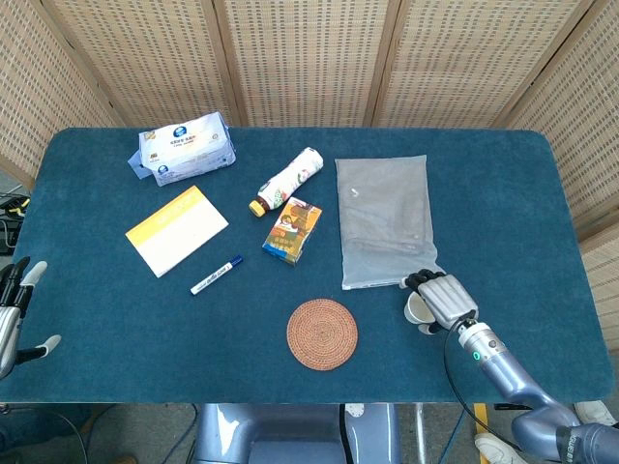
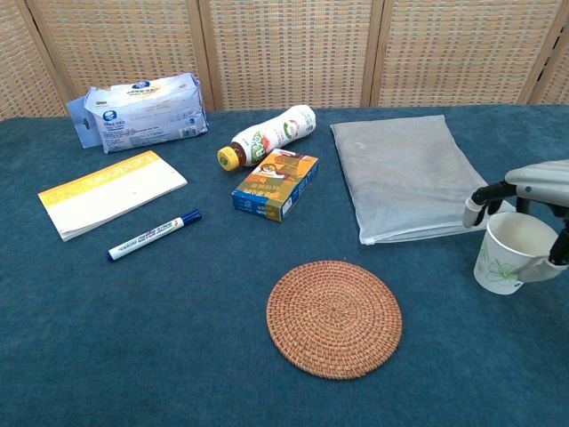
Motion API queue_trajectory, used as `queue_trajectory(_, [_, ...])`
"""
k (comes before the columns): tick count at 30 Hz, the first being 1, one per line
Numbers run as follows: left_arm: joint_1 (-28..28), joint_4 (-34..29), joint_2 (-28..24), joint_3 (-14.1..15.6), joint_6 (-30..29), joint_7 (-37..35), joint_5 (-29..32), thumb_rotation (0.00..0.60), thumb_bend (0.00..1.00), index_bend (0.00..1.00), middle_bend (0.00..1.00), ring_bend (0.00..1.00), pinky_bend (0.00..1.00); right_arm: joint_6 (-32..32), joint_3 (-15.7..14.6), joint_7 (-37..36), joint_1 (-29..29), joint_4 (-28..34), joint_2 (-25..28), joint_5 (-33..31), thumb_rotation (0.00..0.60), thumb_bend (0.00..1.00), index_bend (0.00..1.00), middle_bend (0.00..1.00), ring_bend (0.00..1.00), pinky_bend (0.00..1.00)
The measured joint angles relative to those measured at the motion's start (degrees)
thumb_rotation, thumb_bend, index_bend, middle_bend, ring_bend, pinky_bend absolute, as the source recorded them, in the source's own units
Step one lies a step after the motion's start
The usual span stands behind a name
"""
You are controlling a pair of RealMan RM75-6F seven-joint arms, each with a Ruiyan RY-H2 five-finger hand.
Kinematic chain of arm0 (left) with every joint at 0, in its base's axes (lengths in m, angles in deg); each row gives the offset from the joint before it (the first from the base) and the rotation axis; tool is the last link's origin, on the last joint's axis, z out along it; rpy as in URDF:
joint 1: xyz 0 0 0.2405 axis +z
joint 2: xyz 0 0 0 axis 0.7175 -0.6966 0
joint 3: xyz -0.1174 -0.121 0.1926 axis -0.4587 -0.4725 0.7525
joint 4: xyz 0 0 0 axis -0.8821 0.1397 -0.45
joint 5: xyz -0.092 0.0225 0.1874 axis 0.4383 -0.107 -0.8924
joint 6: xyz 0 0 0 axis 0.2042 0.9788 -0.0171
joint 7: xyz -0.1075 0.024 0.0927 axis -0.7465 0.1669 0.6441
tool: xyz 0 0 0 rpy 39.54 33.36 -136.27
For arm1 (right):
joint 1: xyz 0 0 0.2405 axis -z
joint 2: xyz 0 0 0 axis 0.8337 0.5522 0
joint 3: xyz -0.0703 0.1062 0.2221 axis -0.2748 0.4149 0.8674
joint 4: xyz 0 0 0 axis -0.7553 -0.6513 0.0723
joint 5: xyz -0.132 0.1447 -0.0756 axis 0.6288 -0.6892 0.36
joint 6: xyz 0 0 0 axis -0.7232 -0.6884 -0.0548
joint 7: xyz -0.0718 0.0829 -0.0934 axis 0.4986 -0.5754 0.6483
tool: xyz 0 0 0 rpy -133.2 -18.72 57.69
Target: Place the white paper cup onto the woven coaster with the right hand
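The white paper cup [image 2: 507, 255] with a green flower print stands upright on the blue cloth, to the right of the round woven coaster [image 2: 334, 318]. My right hand [image 2: 532, 189] hovers over the cup, fingers curved down on its far-left side and thumb by its near-right side; no firm grip shows. From the head view, the right hand [image 1: 443, 299] covers most of the cup [image 1: 416, 312], with the coaster [image 1: 322, 333] to its left. My left hand [image 1: 14, 311] hovers open at the table's left edge, holding nothing.
A grey zip bag [image 1: 385, 220] lies just behind the cup. Further left are a small juice carton [image 1: 292, 230], a bottle on its side [image 1: 285, 181], a marker [image 1: 216, 275], a yellow-and-white booklet [image 1: 176, 229] and a tissue pack [image 1: 184, 147].
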Motion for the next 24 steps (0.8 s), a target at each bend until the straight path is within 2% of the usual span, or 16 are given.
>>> queue_trajectory(2, [-0.06, 0.05, -0.01, 0.0, 0.15, -0.06, 0.1, 0.6, 0.0, 0.0, 0.0, 0.0, 0.0, -1.16, 0.01, 0.71, -0.04, -0.44, -0.53, 0.21, 0.6, 0.09, 0.44, 0.46, 0.47, 0.62])
queue_trajectory(7, [-0.17, 0.01, -0.12, 0.04, 0.29, -0.24, 0.09, 0.6, 0.0, 0.0, 0.0, 0.0, 0.0, -4.29, -0.19, 1.18, 0.08, -0.55, -1.37, 2.15, 0.6, 0.1, 0.44, 0.48, 0.48, 0.62])
queue_trajectory(13, [-0.19, -0.02, -0.16, 0.19, 0.32, -0.3, -0.03, 0.6, 0.0, 0.0, 0.0, 0.0, 0.0, -5.11, -0.01, -0.76, -0.81, 3.0, 0.09, 4.85, 0.6, 0.1, 0.45, 0.49, 0.48, 0.62])
queue_trajectory(19, [-0.42, -0.03, 0.0, 0.27, 0.66, 0.12, 0.03, 0.6, 0.0, 0.0, 0.0, 0.0, 0.0, -2.48, 0.8, -2.43, -4.46, 7.04, 1.42, 7.37, 0.6, 0.1, 0.45, 0.49, 0.48, 0.62])
queue_trajectory(24, [-0.76, 0.11, 0.07, 0.08, 1.36, 0.2, 0.86, 0.6, 0.0, 0.0, 0.0, 0.0, 0.0, 2.09, 1.49, -2.32, -8.8, 7.99, -0.27, 8.06, 0.6, 0.1, 0.46, 0.49, 0.48, 0.62])
